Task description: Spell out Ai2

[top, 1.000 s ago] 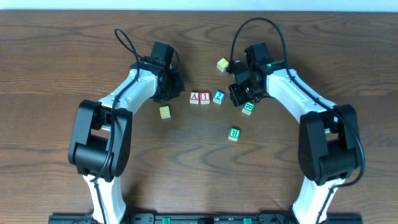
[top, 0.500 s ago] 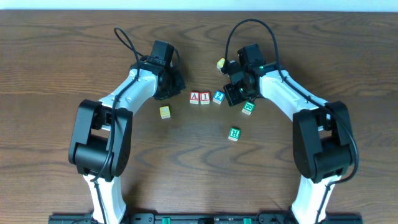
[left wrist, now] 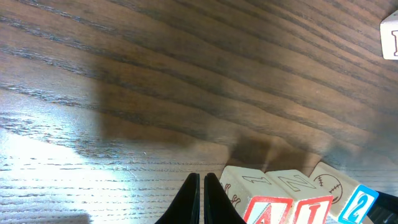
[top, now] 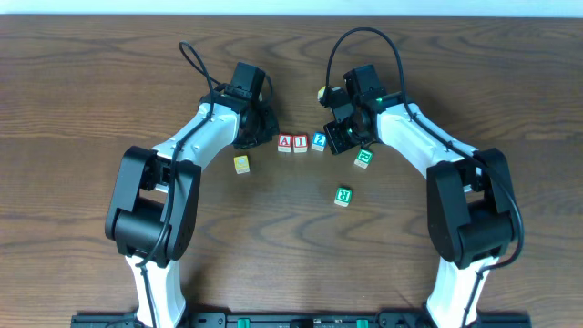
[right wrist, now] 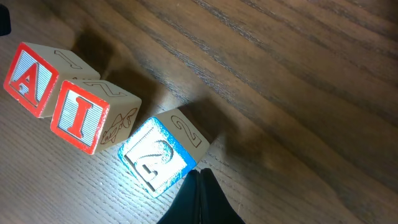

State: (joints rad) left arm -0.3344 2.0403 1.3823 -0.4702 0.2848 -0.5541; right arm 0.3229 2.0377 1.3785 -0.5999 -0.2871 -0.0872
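Three white cubes stand in a row at the table's middle: the red "A" cube, the red "I" cube touching it, and the blue "2" cube just right of them, turned a little. They also show in the right wrist view as A, I and 2. My left gripper is shut and empty just left of the A cube. My right gripper is shut and empty, its tips against the 2 cube's right corner.
A yellow cube lies left of the row. Two green-lettered cubes lie to the right and below. Another yellow cube peeks out behind my right arm. A white cube's edge shows far off.
My right gripper moved left up to the 2 cube, which shifted slightly left toward the I cube. My left gripper moved right, closer to the A cube.
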